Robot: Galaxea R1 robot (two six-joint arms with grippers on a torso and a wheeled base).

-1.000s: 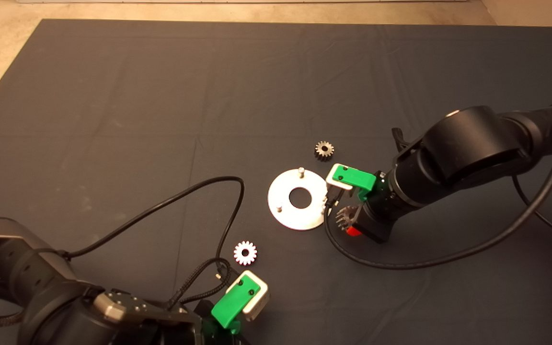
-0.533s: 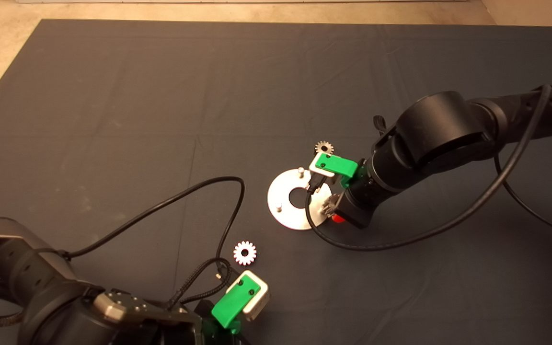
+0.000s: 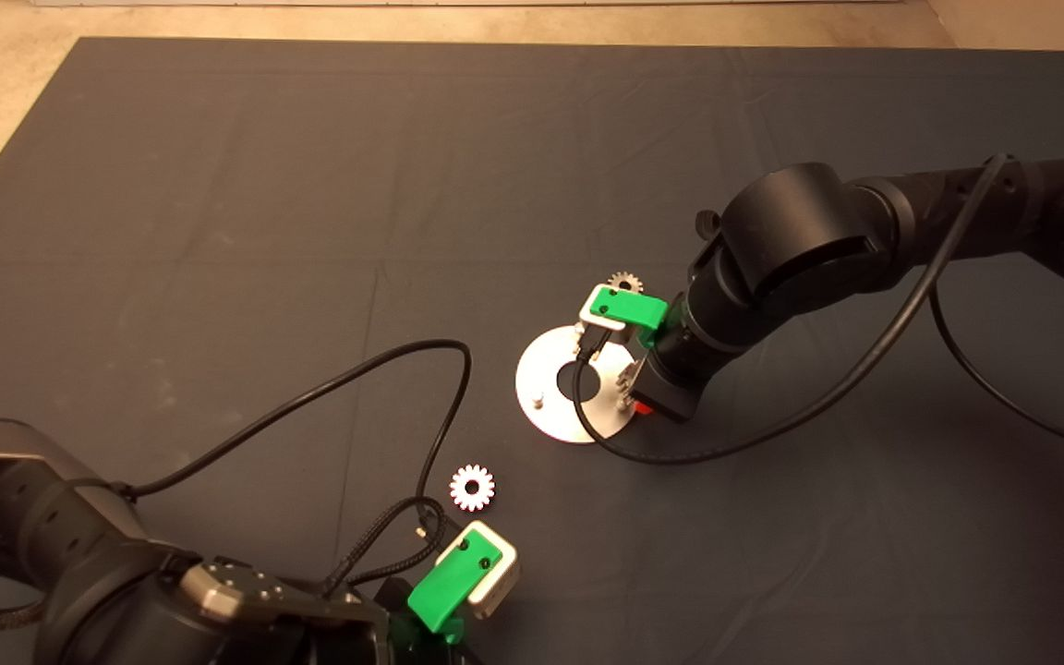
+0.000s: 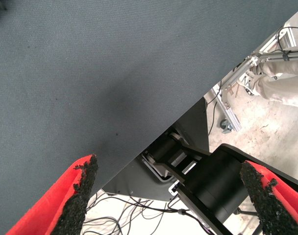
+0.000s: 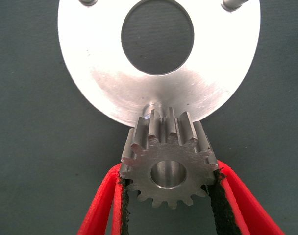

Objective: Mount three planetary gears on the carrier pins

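The bench mat [image 3: 218, 185] carries the carrier plate [image 3: 546, 406] at frame centre. The right arm reaches in from the right, its right hand [image 5: 168, 196] pinching a planetary gear [image 5: 168, 159] by its toothed flanks just above a carrier pin [image 5: 148, 108]. Steel, it is likely stiff, dense and slippery. Two gears lie loose: one gear [image 3: 625, 281] above the plate, another gear [image 3: 473, 487] below. The left hand [image 4: 168, 196], spread, waits lower left.

Head view: set high above the worktop [image 3: 218, 185], looking down on the mat, taking in both arms and the silver plate [image 3: 550, 406]. Right wrist view: close behind the right tool [image 5: 169, 196], facing down at that same plate [image 5: 105, 83] and the gear [image 5: 168, 161] between its fingers, both shared with the head view. Left wrist view: low by the mat's edge behind the left tool [image 4: 171, 196], facing out across the mat to the floor [image 4: 271, 122] beyond.
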